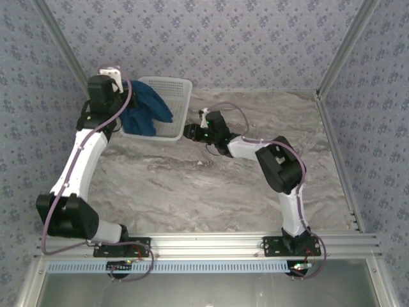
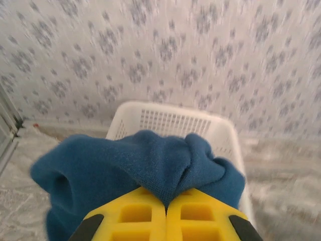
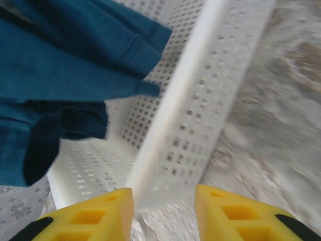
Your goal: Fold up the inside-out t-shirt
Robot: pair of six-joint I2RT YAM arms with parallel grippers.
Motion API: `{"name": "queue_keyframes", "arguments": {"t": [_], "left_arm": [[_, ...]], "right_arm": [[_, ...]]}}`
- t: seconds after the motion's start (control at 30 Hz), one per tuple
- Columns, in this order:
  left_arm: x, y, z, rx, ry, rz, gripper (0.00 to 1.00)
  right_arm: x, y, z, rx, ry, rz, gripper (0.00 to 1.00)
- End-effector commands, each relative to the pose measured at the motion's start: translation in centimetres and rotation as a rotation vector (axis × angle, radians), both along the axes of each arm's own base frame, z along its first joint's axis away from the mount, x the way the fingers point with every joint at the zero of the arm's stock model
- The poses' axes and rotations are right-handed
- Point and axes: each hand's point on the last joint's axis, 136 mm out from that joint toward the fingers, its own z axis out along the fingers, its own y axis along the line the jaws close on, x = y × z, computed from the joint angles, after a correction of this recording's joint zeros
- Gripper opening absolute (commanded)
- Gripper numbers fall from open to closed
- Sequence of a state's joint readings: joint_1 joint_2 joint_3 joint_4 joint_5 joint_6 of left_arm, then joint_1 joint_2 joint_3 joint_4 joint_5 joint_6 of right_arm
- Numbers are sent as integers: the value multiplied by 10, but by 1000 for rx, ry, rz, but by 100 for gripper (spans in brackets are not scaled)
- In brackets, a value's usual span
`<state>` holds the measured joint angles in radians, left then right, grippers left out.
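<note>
The inside-out t-shirt is a bunched dark blue cloth hanging over the left part of the white lattice basket. My left gripper is at the basket's left rim. In the left wrist view this gripper is shut on a pinched fold of the t-shirt, with the basket behind it. My right gripper is at the basket's near right corner. In the right wrist view its yellow jaws stand apart astride the basket's wall, with room on the right side. The t-shirt hangs above, to the left.
The basket stands at the back left of the marble-patterned table, close to the papered back wall. Metal frame posts run up the sides. Open tabletop lies in the middle and to the right.
</note>
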<state>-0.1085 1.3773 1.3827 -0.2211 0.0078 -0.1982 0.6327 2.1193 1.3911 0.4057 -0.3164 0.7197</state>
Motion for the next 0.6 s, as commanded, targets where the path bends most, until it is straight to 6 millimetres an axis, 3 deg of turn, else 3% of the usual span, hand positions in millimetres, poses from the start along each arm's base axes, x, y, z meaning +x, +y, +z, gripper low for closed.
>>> {"name": "queue_keyframes", "arguments": {"t": [0.0,0.07,0.13,0.33,0.43,0.57], "left_arm": [[-20,1,78,-136,-246,15,0],[-34,-9,103,-175,-300,-39,0],[-48,-27,124,-204,-335,-128,0],[-97,-106,163,-174,-406,-424,0],[-115,-136,169,-177,-399,-539,0],[-120,-174,151,-178,-350,-623,0]], "right_arm": [[5,28,15,34,2,68,38],[6,25,21,24,-6,82,38],[6,7,29,18,-26,65,41],[-18,-74,60,-69,-80,12,52],[-43,-132,60,-241,-98,-51,60],[-78,-219,73,-447,-135,-187,67]]}}
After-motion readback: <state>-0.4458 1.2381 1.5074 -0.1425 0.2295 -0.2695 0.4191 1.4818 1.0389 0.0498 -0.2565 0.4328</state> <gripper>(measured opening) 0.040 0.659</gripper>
